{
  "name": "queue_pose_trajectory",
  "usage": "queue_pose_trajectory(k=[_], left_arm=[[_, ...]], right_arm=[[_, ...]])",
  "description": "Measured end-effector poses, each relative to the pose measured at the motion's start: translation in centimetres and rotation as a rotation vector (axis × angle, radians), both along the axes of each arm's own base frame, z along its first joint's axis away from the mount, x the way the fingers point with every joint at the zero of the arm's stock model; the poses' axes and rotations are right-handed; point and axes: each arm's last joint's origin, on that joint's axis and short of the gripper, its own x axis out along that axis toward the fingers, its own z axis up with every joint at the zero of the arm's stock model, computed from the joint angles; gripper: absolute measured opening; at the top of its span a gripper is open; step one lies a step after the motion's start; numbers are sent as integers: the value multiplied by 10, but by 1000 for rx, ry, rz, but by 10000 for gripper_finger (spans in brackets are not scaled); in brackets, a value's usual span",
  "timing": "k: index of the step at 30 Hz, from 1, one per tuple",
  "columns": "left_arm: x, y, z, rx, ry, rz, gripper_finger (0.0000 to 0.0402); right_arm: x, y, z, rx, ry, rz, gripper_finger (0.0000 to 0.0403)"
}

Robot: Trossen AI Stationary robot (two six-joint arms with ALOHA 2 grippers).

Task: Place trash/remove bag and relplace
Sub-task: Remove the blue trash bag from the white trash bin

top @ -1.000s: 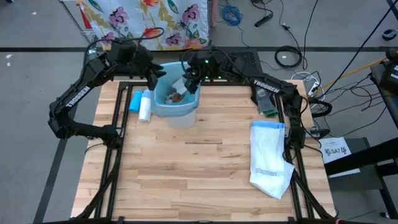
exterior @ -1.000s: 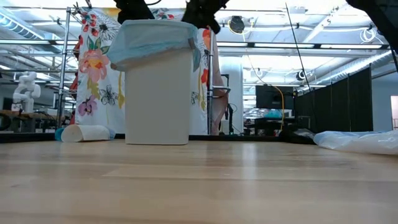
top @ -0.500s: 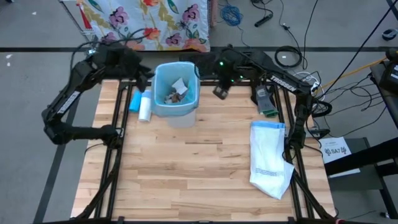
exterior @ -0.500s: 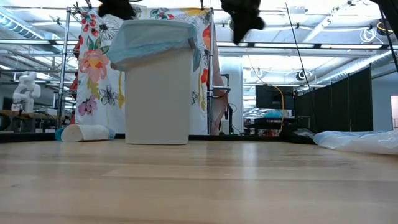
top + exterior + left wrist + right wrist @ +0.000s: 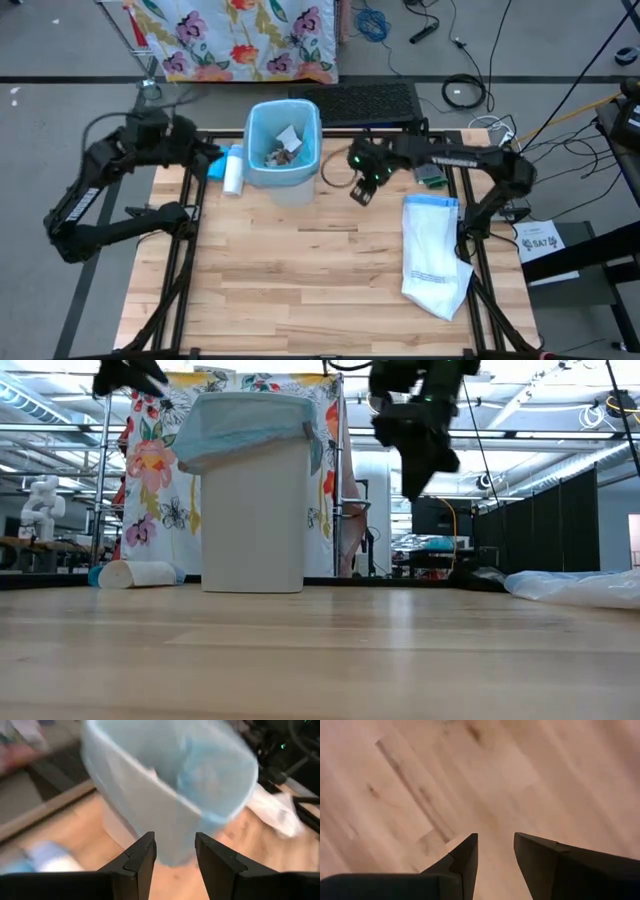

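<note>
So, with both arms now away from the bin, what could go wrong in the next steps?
1. The blue liner is only folded over the rim of the white bin; pulling one side may tip the bin and spill the trash.
2. The blue cylinder and the white one lie beside the bin, near the left gripper; they might get knocked and roll.
3. The replacement bag lies flat on the table by the right frame rail and may catch on it.

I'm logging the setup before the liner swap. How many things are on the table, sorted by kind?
Bins: 1, the white plastic bin lined with a light-blue plastic bag
Spare bags: 1, the flat white plastic bag with a blue hem
Cylinders: 2, a blue one and a white one with a light-blue end
Other items: 1, the grey-green item at the back right
Total: 5
</note>
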Motion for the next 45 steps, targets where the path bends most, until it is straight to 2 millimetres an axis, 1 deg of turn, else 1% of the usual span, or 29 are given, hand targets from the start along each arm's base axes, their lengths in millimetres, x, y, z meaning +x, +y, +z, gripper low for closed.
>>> queue_pose_trajectory(k=[3,5,8,11,14,16,21,24,28,30,32,35,40,45], left_arm=[[7,3,-23,-46,-15,-4,142],[10,3,-37,-75,-15,-2,142],[16,5,-59,-97,4,-19,142],[21,7,-81,-120,30,-34,142],[27,10,-93,-105,17,-42,142],[30,13,-99,-67,2,-49,142],[44,23,-109,55,-106,-72,142],[58,28,-109,94,-213,-157,142],[80,30,-110,72,-315,-361,142],[87,30,-114,30,-325,-437,142],[91,29,-120,-26,-309,-478,142],[89,25,-121,-79,-290,-481,142],[77,18,-125,-138,-208,-437,142],[63,12,-124,-105,-136,-333,142]], right_arm=[[-12,15,-13,43,-42,-30,118],[-20,22,-15,69,-69,-39,118],[-30,31,-10,79,-113,-55,118],[-36,39,-1,88,-150,-62,118],[-40,46,7,96,-187,-75,118],[-41,48,10,103,-203,-82,118],[-37,48,12,136,-254,-163,118],[-32,47,15,162,-309,-216,118],[-25,46,20,193,-403,-267,118],[-22,46,23,212,-450,-294,118],[-19,45,26,231,-492,-318,118],[-17,45,28,253,-525,-348,118],[-17,45,28,276,-525,-412,118],[-17,48,28,244,-534,-483,118]])
